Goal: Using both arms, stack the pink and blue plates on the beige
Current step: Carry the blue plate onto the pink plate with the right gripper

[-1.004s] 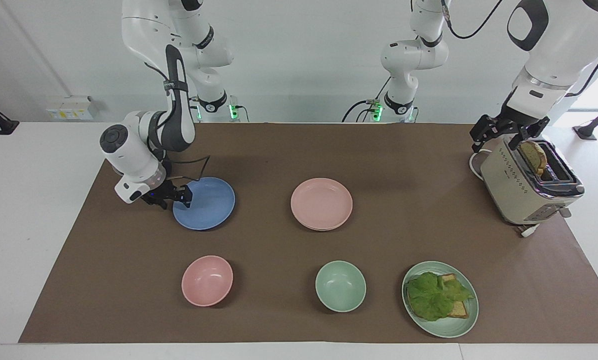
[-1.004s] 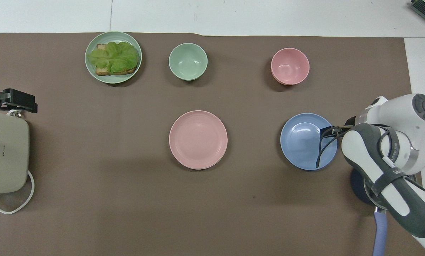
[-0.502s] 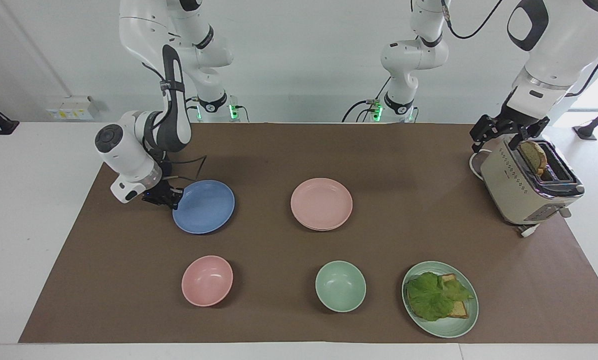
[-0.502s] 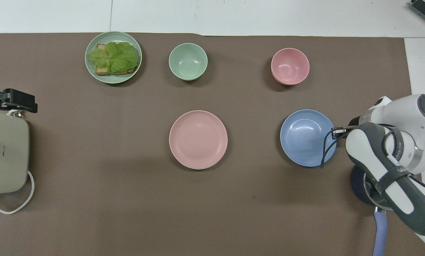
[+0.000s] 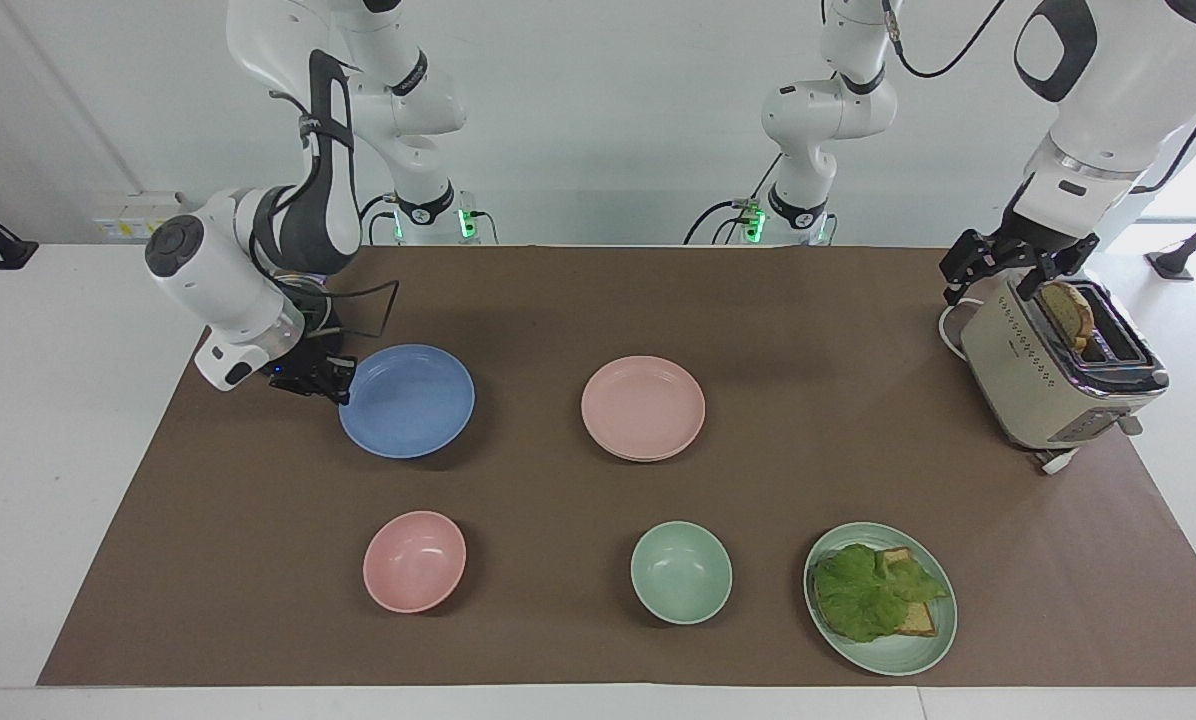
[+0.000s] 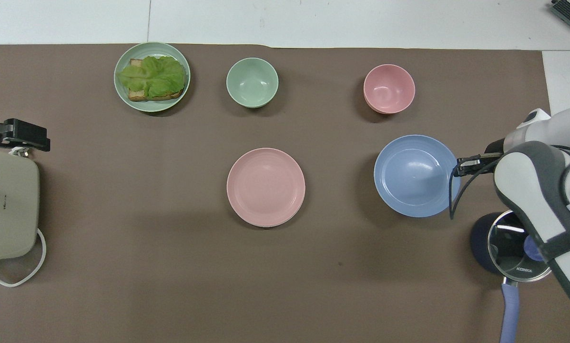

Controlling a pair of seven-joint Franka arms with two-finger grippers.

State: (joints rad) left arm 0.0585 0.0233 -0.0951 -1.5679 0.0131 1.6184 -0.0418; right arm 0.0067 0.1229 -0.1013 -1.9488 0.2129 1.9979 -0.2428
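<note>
Blue plate (image 5: 407, 401) is pinched at its rim by the right gripper (image 5: 336, 380), whose fingertips are closed onto the edge at the right arm's end of the table. The plate is lifted clear of the brown mat (image 5: 598, 300), its shadow showing beneath it in the facing view. Toward the left arm's end from this gripper, well apart, the pink plate (image 5: 643, 407) rests on top of a beige plate (image 5: 648, 455), of which only a thin pale edge peeks out under the pink rim; the overhead view shows no more than a sliver of it. Farther from the robots than the held plate sit a pink bowl (image 5: 414, 561), a green bowl (image 5: 681, 572) and a green plate with lettuce and toast (image 5: 880, 597).

The left gripper (image 5: 1003, 268) waits over the beige toaster (image 5: 1053, 365), fingers spread wide and holding nothing. The facing view shows a slice of toast (image 5: 1068, 312) standing in the toaster's slot, which the overhead view cuts off. The overhead view alone shows a dark saucepan with a glass lid (image 6: 509, 245) and a lilac handle, just beside the right arm and nearer to the robots than the held plate.
</note>
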